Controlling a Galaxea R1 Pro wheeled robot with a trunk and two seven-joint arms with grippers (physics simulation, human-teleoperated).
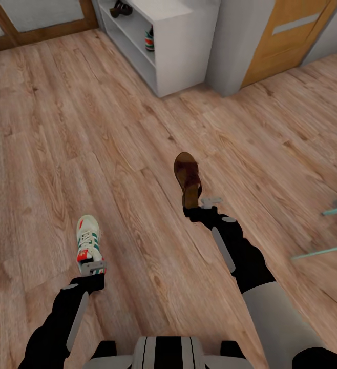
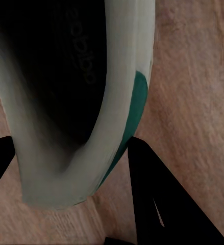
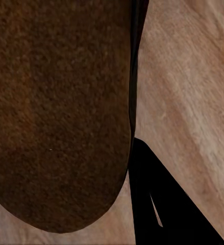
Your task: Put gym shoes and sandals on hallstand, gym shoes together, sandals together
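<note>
**Both arms out, one shoe in each pincer**

Left arm reaches forward low at the head view's left; left pincer (image 1: 92, 267) is pinching the heel of a gym shoe (image 1: 88, 239), toe pointing away from the robot. Left wrist view: a dark finger (image 2: 173, 204) sits against the shoe's cream wall (image 2: 117, 102) by its green stripe.

Right arm stretches further forward, elbow bent; right pincer (image 1: 202, 202) is pinching the heel end of a brown sandal (image 1: 187, 177), toe pointing away. Right wrist view: sandal sole (image 3: 60, 112) close up, one finger (image 3: 168, 204) beside its edge.

Corridor floor (image 1: 61, 128) lies below both shoes; cannot tell if they touch it.

Hallstand (image 1: 184, 46) stands well ahead. A second sandal (image 1: 121, 8) and a second gym shoe (image 1: 149, 39) are on an open shelf.
</note>
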